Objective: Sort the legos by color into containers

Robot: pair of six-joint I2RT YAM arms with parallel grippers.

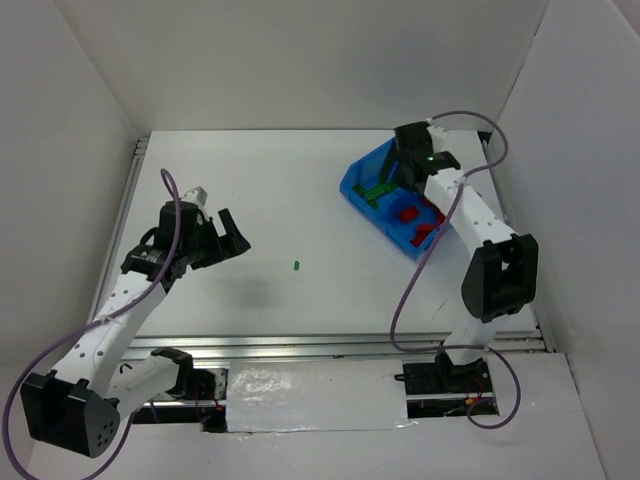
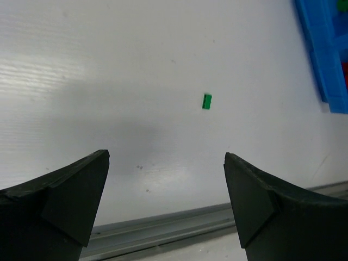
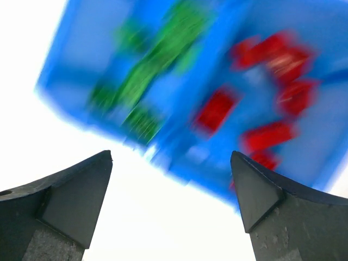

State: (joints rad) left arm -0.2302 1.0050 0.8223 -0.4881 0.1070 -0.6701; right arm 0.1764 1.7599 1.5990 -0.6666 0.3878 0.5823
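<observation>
- Bin (image 1: 350,186) sits far right on the table (image 1: 280,180), long axis diagonal, running far-left to near-right in the top view
- Divider splits it across that axis: green legos (image 1: 378,190) in the far-left compartment, red legos (image 1: 408,213) in the near-right one
- Green ones lie in a rough line parallel to the divider; reds are scattered at mixed angles
- Right wrist view is motion-blurred, so single bricks can't be made out there, only green and red patches in the bin (image 3: 81,49)
- One loose green lego (image 1: 298,265) lies flat mid-table, well apart from the bin, between the two arms
- In the left wrist view that lego (image 2: 206,101) has its long axis pointing away from the fingers, slightly tilted
- Left gripper (image 1: 232,236) hovers left of the lego, jaws wide apart, nothing between them (image 2: 166,155)
- Right gripper (image 1: 410,158) is over the bin's far end, jaws spread wide, nothing held (image 3: 171,155)
- Right arm and its purple cable (image 1: 420,265) cross above the bin's right side, hiding part of the red compartment from the top view
</observation>
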